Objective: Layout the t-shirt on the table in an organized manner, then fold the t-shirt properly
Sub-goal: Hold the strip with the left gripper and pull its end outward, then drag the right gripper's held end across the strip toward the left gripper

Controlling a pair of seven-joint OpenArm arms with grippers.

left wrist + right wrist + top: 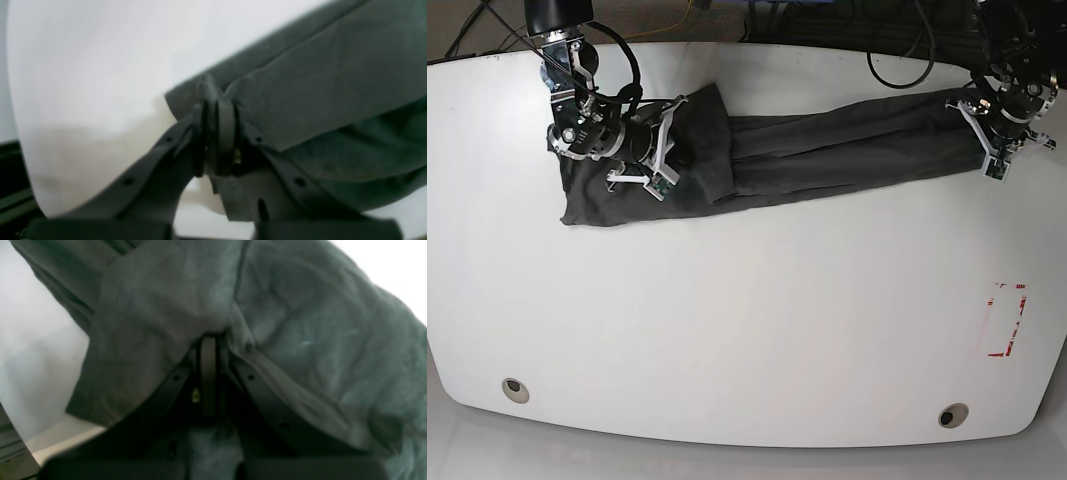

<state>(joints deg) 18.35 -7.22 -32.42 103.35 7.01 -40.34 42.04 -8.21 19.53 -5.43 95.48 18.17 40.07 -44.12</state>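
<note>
1. The right gripper (659,150) is seen at the far left of the table (747,330), lying over the bunched left end of the shirt (827,150); in the right wrist view its jaws (208,340) are closed on a fold of the cloth.
2. The left gripper (987,135) is placed at the far right, at the shirt's other end; in the left wrist view its fingers (227,116) are pressed nearly together with a pinch of the cloth's corner between them.
3. The table is shown as a large white top with rounded corners, bare across its near half.
4. The shirt is stretched into a long dark band along the far side, from one gripper to the other, folded lengthwise in several layers and wrinkled.
5. A red tape rectangle (1007,320) is marked near the right edge, well apart from the shirt.
6. Two round grommets (515,389) are set near the near edge, one at each side.
</note>
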